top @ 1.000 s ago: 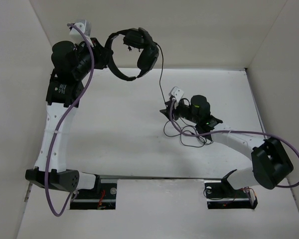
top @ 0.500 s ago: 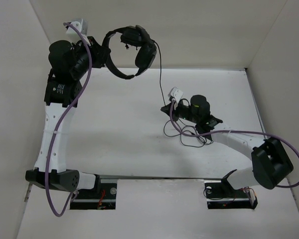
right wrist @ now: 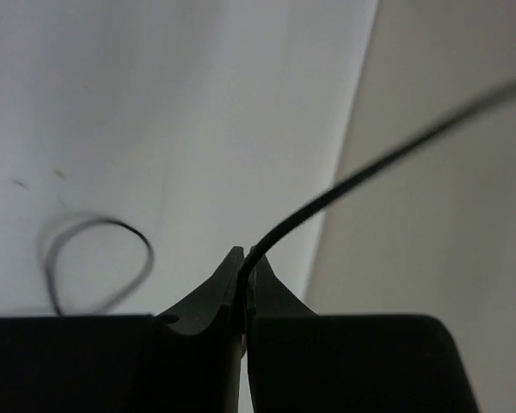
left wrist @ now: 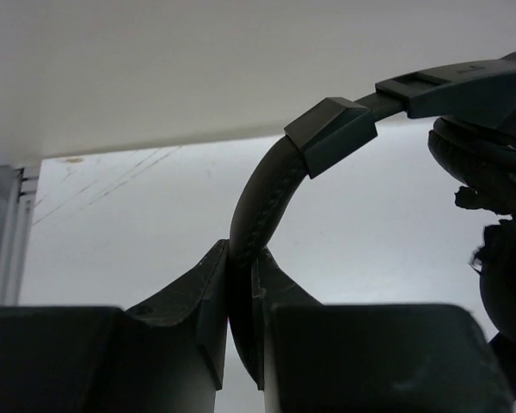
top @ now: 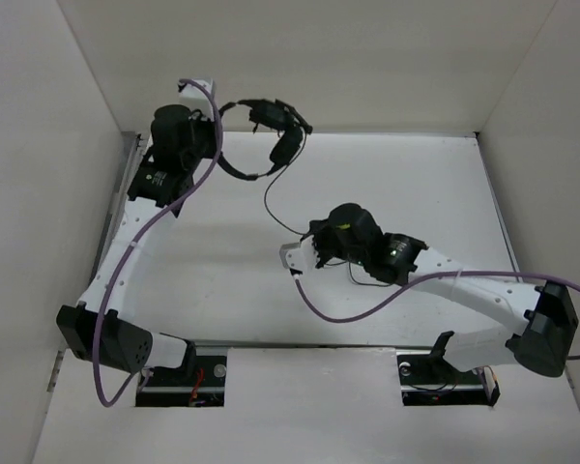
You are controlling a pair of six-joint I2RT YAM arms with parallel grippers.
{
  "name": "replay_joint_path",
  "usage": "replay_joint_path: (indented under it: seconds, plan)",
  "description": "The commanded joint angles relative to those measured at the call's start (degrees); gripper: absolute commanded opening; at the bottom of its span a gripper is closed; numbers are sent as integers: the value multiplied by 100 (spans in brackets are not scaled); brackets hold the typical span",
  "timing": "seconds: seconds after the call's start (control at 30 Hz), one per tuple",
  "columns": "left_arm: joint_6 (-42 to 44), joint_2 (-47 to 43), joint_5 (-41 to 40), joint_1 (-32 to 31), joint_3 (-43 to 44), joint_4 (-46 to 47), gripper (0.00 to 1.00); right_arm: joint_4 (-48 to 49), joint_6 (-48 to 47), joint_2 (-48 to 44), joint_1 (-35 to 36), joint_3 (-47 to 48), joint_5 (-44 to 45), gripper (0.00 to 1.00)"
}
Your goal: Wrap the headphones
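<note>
The left arm has swung inward since the earlier frame and now stretches toward the back wall, carrying the headphones lower and further right. The right arm has rolled its wrist and shifted left over the table. The left gripper is clamped on the headband. The right gripper pinches the thin cable, which now sags from the earcup.

The left arm and right arm are white with black joints. Each has a thick purple cable. The left gripper and right gripper are black.
</note>
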Motion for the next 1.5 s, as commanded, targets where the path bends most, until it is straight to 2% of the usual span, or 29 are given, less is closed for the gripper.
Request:
replay_joint_path:
  seconds: [0.0,0.17,0.27,0.37,0.47,0.67,0.83,1.03,1.2,1.47]
  plan:
    - [889,-79,-647,-287,-401,588,0,-414,-2037,-236,-336,1044,1354,0]
    - [1566,-105,-577,-761,-1000,404,0,-406,-3031,-184,-644,2091,1592,0]
    - [1927,-131,-559,-999,-1254,236,0,5,-3444,-87,-793,2495,1610,0]
    - [2147,-202,-489,-1227,-1448,166,0,595,-3647,10,-925,2620,1338,0]
    - [2262,-255,-358,-1500,-1475,43,0,1174,-3473,97,-1074,2480,856,0]
    - [2323,-404,-217,-1966,-1107,25,0,1730,-2227,256,-1487,2172,47,0]
    - [2174,-694,266,-2247,-992,16,0,1423,-513,414,-1997,2435,-656,0]
    - [1805,-826,811,-2230,-755,-27,0,808,1359,695,-2515,2979,-1413,0]
    - [1498,-826,1171,-2239,-570,-150,0,693,2801,958,-2850,3445,-2106,0]
    - [1427,-694,1559,-2309,-280,-335,0,632,3331,1293,-2903,3850,-2292,0]
